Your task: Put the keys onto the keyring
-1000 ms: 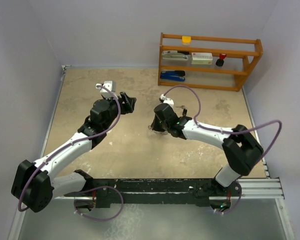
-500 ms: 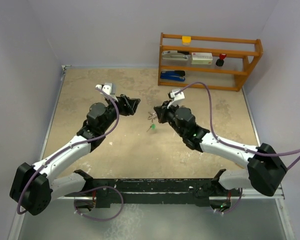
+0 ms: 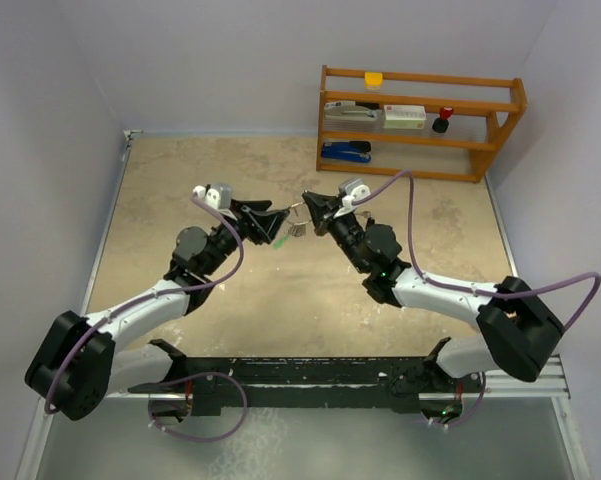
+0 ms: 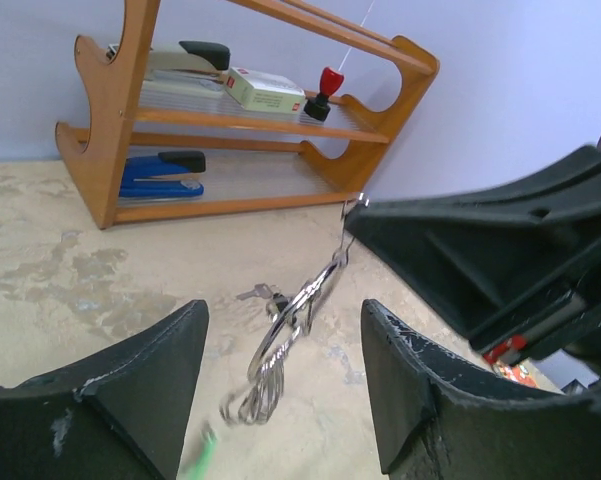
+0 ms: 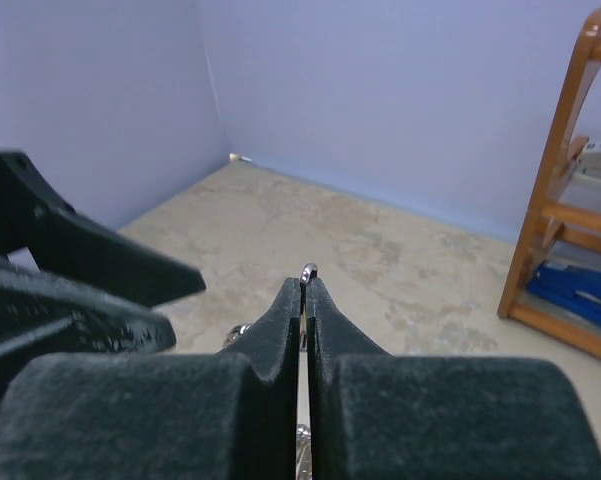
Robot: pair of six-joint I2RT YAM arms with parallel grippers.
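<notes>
Both arms reach forward and inward over the table [image 3: 180, 180], so their ends meet nose to nose. The left arm [image 3: 150, 295] stretches up and to the right, and the right arm [image 3: 440, 290] stretches up and to the left, with a purple cable looping over each. The right gripper [image 5: 305, 300] has its fingers pressed flat together on the wire of the keyring [image 4: 292, 318], a bit of which pokes out above the fingertips. The ring hangs tilted below and in front of that gripper, clear of the tabletop. A cluster of silver keys [image 4: 255, 400] dangles at the ring's low end, with the green-headed key [image 4: 204, 450] just below them. The left gripper [image 3: 270, 224] faces the ring with its fingers [image 4: 130, 400] spread wide. In its wrist view the ring lies in the gap between them, touching neither. Beyond both grippers, at the far right of the table, stands a wooden rack [image 3: 500, 125]. A small yellow object [image 3: 374, 78] sits on its top tier. The middle tier holds a grey stapler [image 4: 185, 58], a white box [image 4: 265, 90] and a red-capped black object [image 4: 323, 95]. The bottom tier holds a blue stapler [image 4: 160, 172].
</notes>
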